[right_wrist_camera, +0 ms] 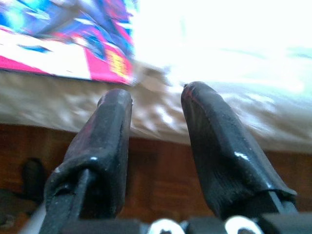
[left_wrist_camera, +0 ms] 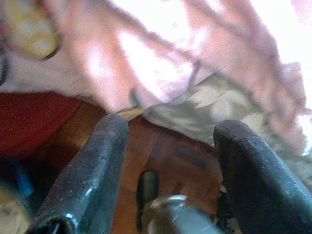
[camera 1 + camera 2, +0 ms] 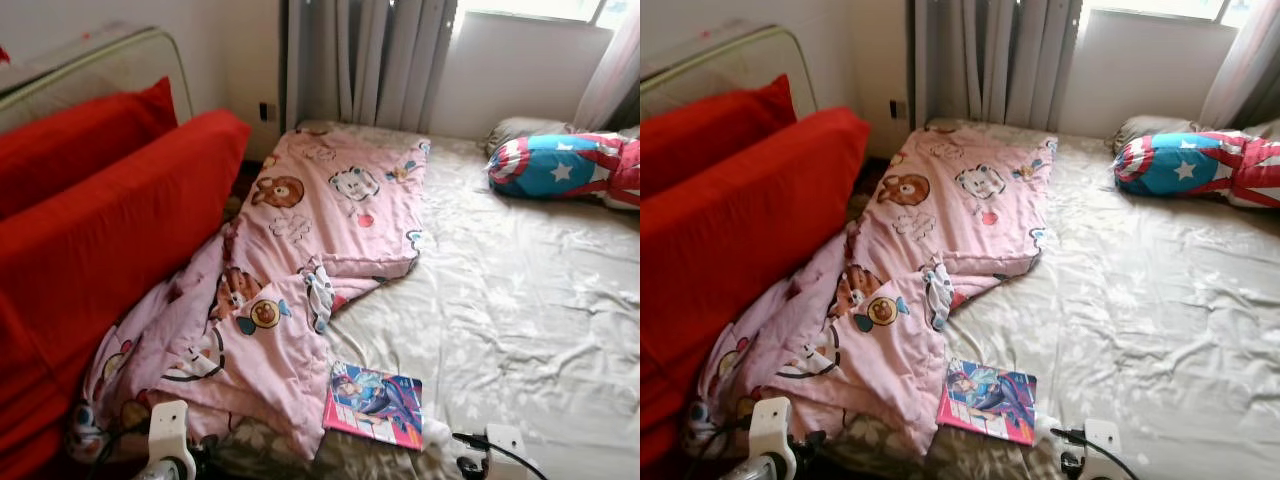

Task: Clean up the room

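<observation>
Approaching the bed [image 3: 520, 300] edge, both grippers' jaws parted and empty; aiming the right gripper [image 1: 157, 105] just right of the magazine [image 3: 375, 403], avoiding the blanket [image 3: 300, 250].

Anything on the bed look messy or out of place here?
Yes. The pink blanket lies crumpled, its lower end spilling off the bed's left edge toward the red cushions. A magazine sits loose near the foot of the bed sheet.

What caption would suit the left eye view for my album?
A rumpled pink cartoon blanket and a colourful book lie on an unmade bed, red cushions alongside.
</observation>
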Robot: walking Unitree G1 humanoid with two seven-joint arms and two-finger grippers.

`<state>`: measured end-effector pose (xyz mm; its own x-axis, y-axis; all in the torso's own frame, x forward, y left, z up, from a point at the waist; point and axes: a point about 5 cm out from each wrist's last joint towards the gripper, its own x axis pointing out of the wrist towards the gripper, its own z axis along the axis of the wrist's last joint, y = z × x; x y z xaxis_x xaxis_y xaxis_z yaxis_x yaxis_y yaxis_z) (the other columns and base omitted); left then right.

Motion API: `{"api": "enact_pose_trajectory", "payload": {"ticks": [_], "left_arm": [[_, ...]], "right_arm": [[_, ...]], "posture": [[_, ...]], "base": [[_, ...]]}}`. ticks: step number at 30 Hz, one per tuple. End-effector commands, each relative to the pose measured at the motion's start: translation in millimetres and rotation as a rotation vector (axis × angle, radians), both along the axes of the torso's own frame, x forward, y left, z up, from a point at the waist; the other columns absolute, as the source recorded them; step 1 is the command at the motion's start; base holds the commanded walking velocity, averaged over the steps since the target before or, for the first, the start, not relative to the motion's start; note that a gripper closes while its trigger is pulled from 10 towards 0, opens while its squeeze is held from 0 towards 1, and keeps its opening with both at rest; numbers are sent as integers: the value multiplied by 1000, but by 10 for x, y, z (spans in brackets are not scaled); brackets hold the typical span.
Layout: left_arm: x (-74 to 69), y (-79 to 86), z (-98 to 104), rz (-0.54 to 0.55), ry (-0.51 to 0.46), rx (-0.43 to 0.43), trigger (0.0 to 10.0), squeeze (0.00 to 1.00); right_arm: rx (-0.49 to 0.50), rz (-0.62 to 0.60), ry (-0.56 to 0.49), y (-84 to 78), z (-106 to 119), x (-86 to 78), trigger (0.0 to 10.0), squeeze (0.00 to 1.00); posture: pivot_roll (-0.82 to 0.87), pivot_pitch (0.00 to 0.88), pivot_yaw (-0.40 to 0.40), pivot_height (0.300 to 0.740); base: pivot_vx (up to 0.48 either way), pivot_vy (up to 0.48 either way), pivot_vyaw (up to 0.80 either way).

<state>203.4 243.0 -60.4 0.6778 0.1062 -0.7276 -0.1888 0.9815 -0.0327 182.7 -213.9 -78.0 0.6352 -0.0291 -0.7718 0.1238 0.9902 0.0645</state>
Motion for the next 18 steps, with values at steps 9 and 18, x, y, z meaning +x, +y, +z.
{"api": "enact_pose_trajectory", "payload": {"ticks": [9,18], "left_arm": [[4,23,59,38,-152,-50,10000,0],[1090,-338,1003,-134,-644,37,10000,0]], "right_arm": [[44,-79,-183,-2,63,-6,10000,0],[26,-10,-591,157,882,1102,10000,0]], "posture": [[-47,0,12,740],[-56,0,-10,740]], "base": [[0,0,0],[0,0,0]]}}
